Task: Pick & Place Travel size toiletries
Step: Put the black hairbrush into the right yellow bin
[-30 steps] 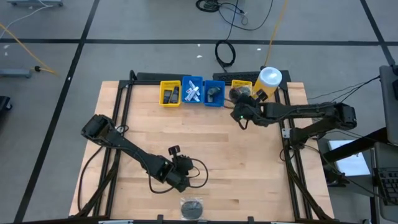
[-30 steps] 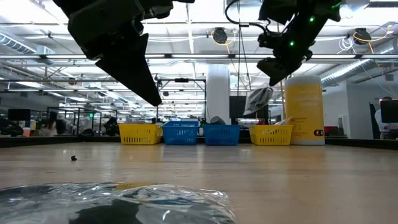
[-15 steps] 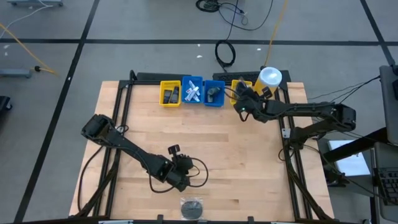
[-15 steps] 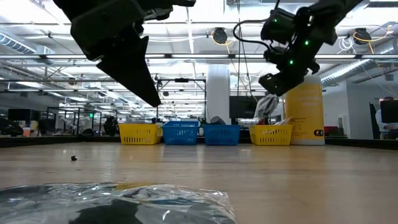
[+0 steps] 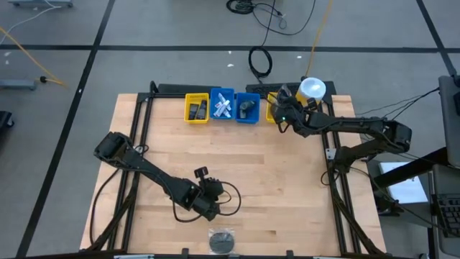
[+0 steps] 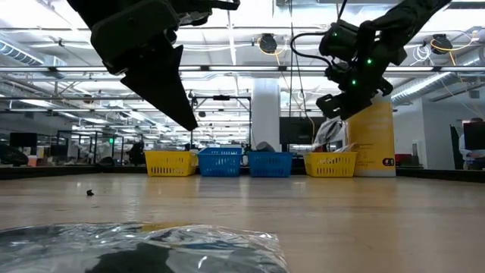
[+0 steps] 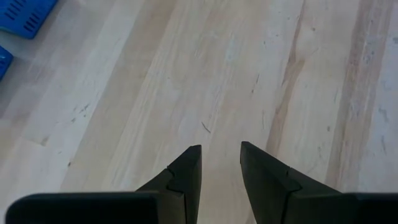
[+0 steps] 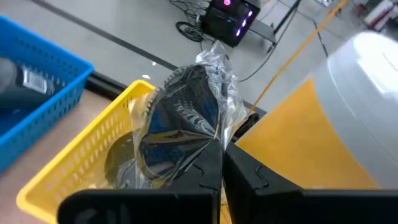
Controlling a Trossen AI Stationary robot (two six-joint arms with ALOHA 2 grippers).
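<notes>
My right gripper (image 8: 222, 163) is shut on a dark mesh puff in a crinkled clear wrapper (image 8: 184, 118). It holds the puff over the right-hand yellow bin (image 8: 74, 171), at the table's far edge beside the yellow canister (image 8: 323, 124). In the high view this gripper (image 5: 279, 108) is at that bin (image 5: 270, 109). My left gripper (image 7: 221, 163) stands open over bare wood near the table's front (image 5: 214, 191). A second wrapped puff (image 5: 221, 239) lies flat at the near edge. My right gripper pinches the clear wrapper's edge (image 8: 214, 144) between its two fingertips, coming slanting down from the table's right. The puff (image 6: 327, 130) itself stands out beyond the fingertips, lifted clear above the yellow bin; in the low view it hangs just below the fingers.
Four small bins stand in a row at the far edge: yellow (image 5: 195, 108), two blue (image 5: 221, 106) (image 5: 247, 108) with small items inside, and the right yellow one. The tall canister with a white lid (image 5: 312, 89) stands right of them. Bare wood fills the table's middle.
My right gripper has carried the wrapped puff toward the table's far edge, from in front of the bins to over the right yellow bin next to the canister, turning as it went. It has stayed shut on the wrapper.
</notes>
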